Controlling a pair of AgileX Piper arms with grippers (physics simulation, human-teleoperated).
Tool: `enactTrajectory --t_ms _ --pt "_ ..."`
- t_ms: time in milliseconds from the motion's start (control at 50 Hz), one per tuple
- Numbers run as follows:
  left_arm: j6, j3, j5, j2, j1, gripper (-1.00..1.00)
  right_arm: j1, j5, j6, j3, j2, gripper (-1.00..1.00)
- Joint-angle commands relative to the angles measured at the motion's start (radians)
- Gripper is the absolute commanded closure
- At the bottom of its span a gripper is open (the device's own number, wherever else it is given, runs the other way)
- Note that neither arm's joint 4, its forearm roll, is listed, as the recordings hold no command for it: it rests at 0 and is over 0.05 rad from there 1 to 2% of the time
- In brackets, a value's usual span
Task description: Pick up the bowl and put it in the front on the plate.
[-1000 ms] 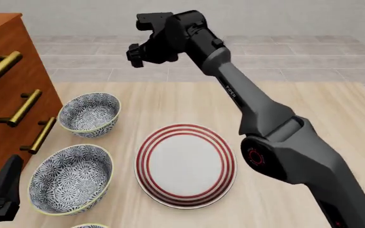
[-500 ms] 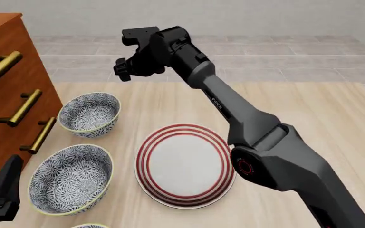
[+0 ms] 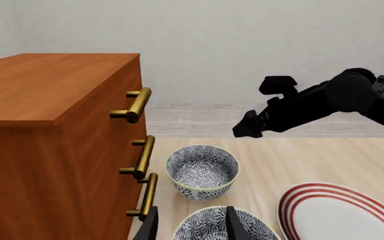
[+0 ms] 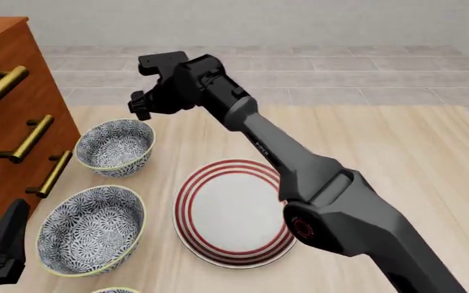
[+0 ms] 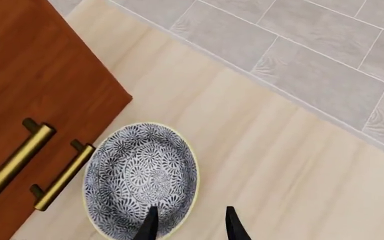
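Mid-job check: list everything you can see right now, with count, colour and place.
bowl: 1, blue-and-white floral, far left by the drawers.
wider bowl: 1, same pattern, nearer, left of plate.
third bowl rim: 1, partly visible at the near edge.
plate: 1, white with red rings, centre.
drawer cabinet: 1, brown wood, brass handles, left.
table: 1, light wood.
right end effector: black, open, above the bowl.
left end effector: black, open, left of the wider bowl.

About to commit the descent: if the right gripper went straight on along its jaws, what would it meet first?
Probably the bowl: the right gripper straddles its rim beside the drawer cabinet, though depth is unclear.
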Motion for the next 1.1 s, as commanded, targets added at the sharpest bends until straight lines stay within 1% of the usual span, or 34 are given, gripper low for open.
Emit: enactTrajectory --t_ms 20,80,100,160,440,580,740,1100 --pt "0.0 0.0 0.0 0.0 0.0 -1.0 0.018 -0.022 0.014 0.0 0.03 -1.0" --pt "0.0 0.0 0.0 0.0 0.0 -1.0 0.021 -0.03 0.016 0.0 0.039 -1.0" --pt "0.0 0.0 0.0 0.0 0.0 -1.0 0.02 -0.033 0.027 0.0 0.048 -1.0" --pt "0.0 0.0 0.0 0.0 0.0 -1.0 0.019 -0.04 0.023 0.0 0.059 -1.0" --pt "0.0 0.0 0.0 0.0 0.0 -1.0 0.018 -0.064 0.047 0.0 0.088 -1.0" --pt "0.0 0.0 0.0 0.0 0.0 -1.0 0.023 -0.079 0.048 -0.001 0.102 -1.0" --pt "0.0 0.0 0.0 0.0 0.0 -1.0 0.025 -0.089 0.062 0.0 0.12 -1.0" --pt "0.0 0.0 0.0 0.0 0.0 -1.0 0.025 -0.111 0.066 0.0 0.16 -1.0"
